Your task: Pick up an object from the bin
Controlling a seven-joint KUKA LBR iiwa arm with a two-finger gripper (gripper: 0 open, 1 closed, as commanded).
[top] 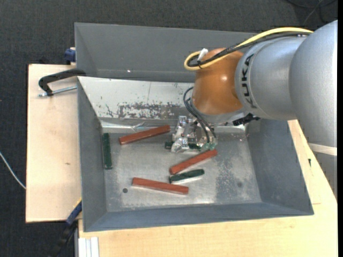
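**End effector low in the bin; pick not yet made**

The end effector [188, 137] is shown low in the bin [91, 143], close to the floor. No thing is seen held in it, so the pick is judged unfinished: a grasp and a lift are left. Whether the end effector is apart or together cannot be told. A dark green stick lies nearest, right at the end effector's fingers, then two red sticks. The upper red stick [144, 135] is seen just to the view's left of the end effector, its near end close by. The middle red stick [194, 161] lies tilted just below the end effector. Another dark stick [187, 174] lies further below. The lower red stick [161, 186] and the far left green stick [107, 151] lie well apart from it.
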